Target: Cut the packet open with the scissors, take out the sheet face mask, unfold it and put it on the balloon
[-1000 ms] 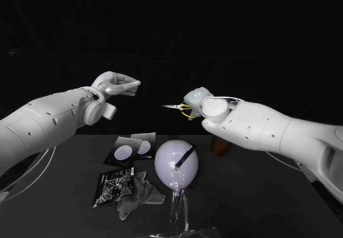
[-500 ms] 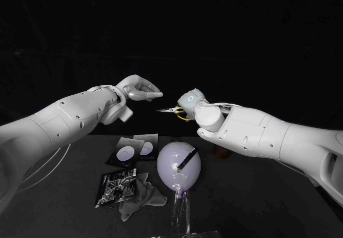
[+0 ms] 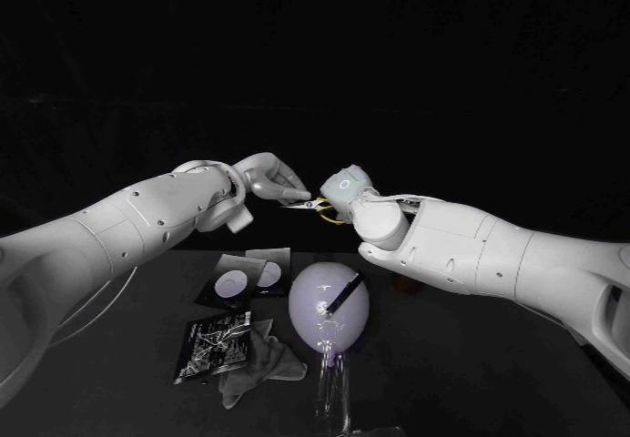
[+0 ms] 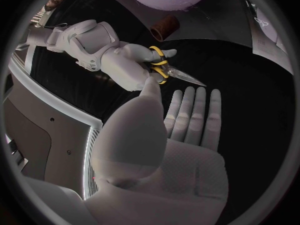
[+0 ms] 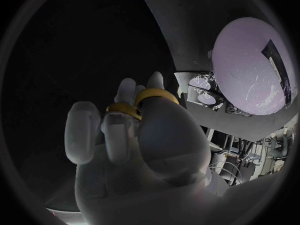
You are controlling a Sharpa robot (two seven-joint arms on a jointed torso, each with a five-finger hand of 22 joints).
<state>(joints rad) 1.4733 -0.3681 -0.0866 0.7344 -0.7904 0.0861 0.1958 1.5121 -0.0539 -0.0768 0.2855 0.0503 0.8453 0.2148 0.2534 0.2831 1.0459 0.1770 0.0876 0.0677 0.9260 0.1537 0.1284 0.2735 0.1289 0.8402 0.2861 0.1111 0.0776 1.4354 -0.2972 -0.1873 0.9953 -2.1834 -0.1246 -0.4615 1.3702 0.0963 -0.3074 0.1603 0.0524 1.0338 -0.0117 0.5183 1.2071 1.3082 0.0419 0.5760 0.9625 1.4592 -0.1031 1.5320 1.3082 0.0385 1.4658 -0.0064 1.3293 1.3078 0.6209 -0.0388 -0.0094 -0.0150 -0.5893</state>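
Left hand (image 3: 269, 176) up over the table (image 3: 499, 364), palm flat, fingers straight and side by side, nothing in them, just beside the scissors (image 3: 315, 206) tips. Right hand (image 3: 348, 185) clamps the yellow handles, blades pointing at the left hand. Below: dark packet (image 3: 214, 341) lying flat, crumpled pale sheet (image 3: 263, 366) touching it, balloon (image 3: 324, 305) just to the right. Packet print unreadable.

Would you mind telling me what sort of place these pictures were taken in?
Most likely a robotics lab or demo bench: a black table against a dark backdrop, a balloon serving as a face, mask packets, and the right hand holding scissors.
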